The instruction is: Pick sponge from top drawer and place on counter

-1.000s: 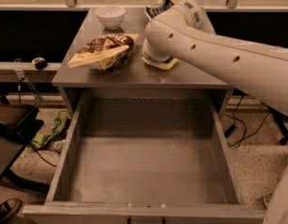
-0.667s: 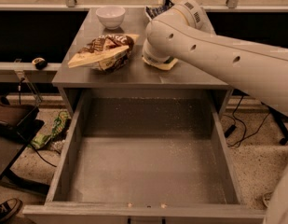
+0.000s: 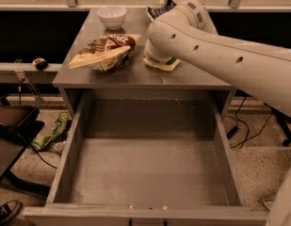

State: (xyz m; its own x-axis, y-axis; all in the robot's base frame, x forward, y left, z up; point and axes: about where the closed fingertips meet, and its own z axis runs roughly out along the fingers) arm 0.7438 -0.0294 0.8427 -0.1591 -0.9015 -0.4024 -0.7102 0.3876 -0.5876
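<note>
Gripper [image 3: 159,56] low over the counter [image 3: 135,77] surface, atop the sponge [image 3: 165,66], whose pale yellow edge peeks out beneath. Open or closed: cannot tell. Just left, brown-and-cream snack bag [image 3: 105,52], lettering unreadable. Behind-left, white bowl [image 3: 111,16]. Below, top drawer [image 3: 72,149] pulled out.

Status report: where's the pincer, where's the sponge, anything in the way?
Pincer down over counter, at sponge. Sponge lies on counter, top drawer open. Snack bag to its left, bowl behind.
</note>
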